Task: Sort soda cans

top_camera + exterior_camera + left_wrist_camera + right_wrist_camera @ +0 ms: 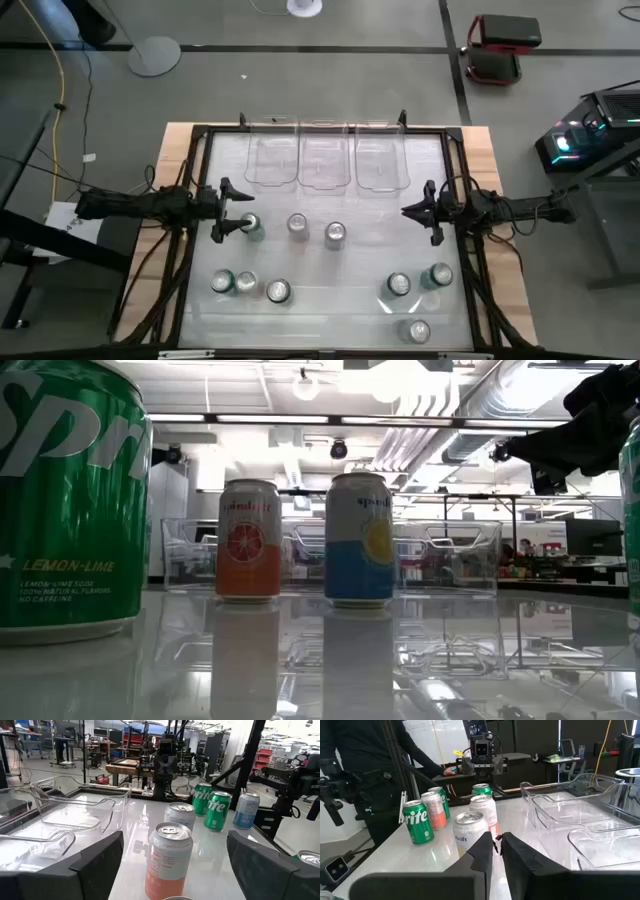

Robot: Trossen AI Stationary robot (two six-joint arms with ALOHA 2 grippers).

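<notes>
Large green can (68, 500) cut off by the low view's left and top edges; another green sliver (632, 510) clipped at its right edge, too little showing to name; can rim (310, 857) cropped at the left wrist view's right edge; can top (175, 898) barely showing at that view's lower edge; silver can (470, 834) partly hidden behind dark fingers (482, 851); can labels unreadable from above.

Three bins (324, 160) side by side at the table's far edge, nine cans (297, 225) standing in front, all outside the bins
</notes>
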